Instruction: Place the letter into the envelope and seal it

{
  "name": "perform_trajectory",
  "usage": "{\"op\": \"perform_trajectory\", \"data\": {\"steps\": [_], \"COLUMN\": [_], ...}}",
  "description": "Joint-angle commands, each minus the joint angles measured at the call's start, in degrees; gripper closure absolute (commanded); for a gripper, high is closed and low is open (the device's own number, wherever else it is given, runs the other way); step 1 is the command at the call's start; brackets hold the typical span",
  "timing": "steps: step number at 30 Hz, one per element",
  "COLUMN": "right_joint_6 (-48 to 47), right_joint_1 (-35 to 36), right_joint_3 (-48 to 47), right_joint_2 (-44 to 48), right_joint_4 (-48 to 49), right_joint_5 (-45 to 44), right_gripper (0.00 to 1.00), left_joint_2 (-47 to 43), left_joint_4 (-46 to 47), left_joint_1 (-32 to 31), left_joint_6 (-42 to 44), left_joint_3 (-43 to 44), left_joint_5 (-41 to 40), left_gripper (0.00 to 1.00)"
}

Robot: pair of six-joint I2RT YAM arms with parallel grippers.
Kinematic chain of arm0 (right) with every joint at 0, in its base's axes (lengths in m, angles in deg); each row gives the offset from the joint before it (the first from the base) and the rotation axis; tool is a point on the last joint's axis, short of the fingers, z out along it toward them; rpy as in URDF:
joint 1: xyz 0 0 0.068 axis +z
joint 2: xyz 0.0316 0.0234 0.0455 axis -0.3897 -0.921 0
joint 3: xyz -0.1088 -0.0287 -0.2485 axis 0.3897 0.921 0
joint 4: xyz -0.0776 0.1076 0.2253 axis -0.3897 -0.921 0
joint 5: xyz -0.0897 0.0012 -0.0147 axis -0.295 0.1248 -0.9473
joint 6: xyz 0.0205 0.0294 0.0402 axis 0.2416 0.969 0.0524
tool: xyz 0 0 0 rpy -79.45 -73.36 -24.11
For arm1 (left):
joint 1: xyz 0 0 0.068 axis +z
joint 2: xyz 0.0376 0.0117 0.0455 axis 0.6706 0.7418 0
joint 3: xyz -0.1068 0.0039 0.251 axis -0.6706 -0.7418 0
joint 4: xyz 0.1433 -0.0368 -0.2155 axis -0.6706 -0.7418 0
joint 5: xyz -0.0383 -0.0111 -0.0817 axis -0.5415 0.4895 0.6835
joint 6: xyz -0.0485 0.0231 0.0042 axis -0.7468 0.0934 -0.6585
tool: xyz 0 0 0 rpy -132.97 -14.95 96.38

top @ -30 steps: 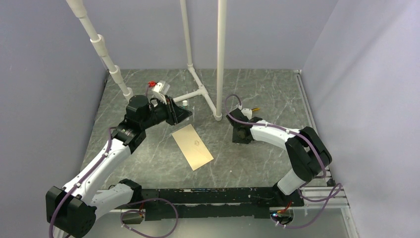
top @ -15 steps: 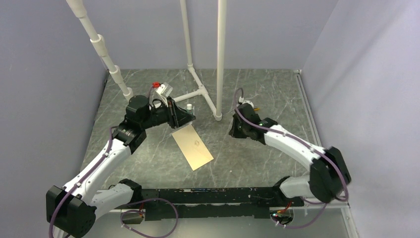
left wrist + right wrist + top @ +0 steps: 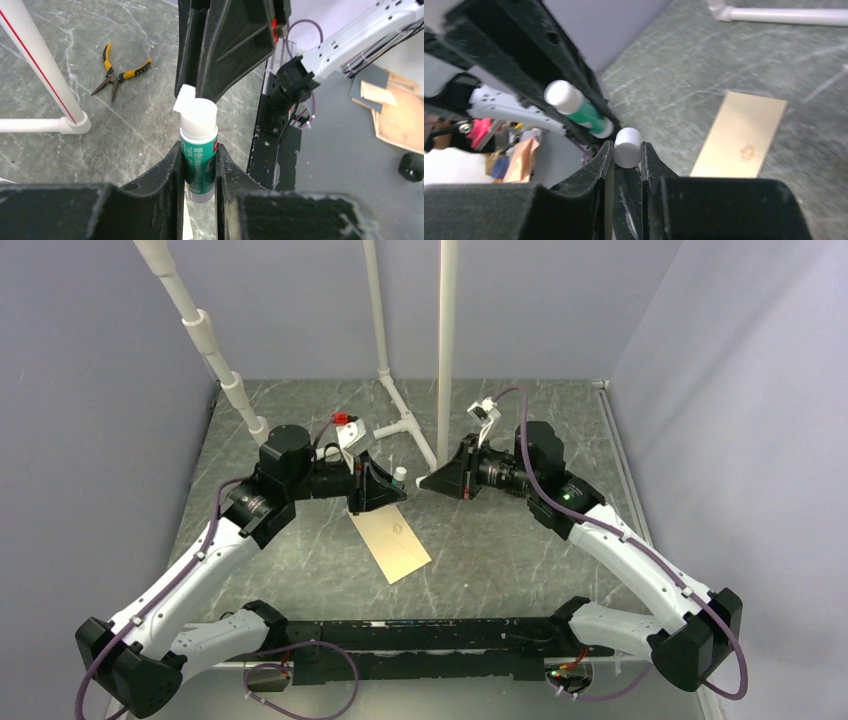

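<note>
Both hands are gripping something: the left hand (image 3: 199, 167) is clamped on a green glue stick (image 3: 198, 147), and the right hand (image 3: 626, 160) pinches a small white cap (image 3: 627, 145) right next to that stick. Beneath the left hand, toward the arm bases, the tan envelope (image 3: 390, 543) lies flat on the counter (image 3: 520, 550).

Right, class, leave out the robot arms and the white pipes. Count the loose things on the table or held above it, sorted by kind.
glue stick: 1
cap: 1
envelope: 1
pliers: 1
Total: 4
</note>
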Motion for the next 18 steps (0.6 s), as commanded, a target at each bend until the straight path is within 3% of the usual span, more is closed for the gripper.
{"op": "perform_trajectory", "data": {"steps": [1, 6, 18], "right_joint_6": [3.8, 8.1, 8.4], "right_joint_1": [0.0, 0.0, 0.4], "right_joint_3": [-1.7, 0.3, -0.5], "right_joint_2": [1.5, 3.0, 1.6], "right_joint_4": [10.6, 18.0, 16.9], "right_joint_5": [10.4, 11.1, 9.7], "right_gripper": [1.0, 1.0, 1.0], "left_joint_2": [-0.9, -0.6, -1.0], "left_joint_4": [-5.5, -6.1, -4.5], "left_joint_1": [-1.0, -1.3, -1.5], "left_joint_6": [8.1, 8.4, 8.0], "left_joint_3": [3.0, 3.5, 3.7], "left_joint_5": [-2.0, -2.4, -1.4], "left_gripper": [0.97, 0.98, 0.98]}}
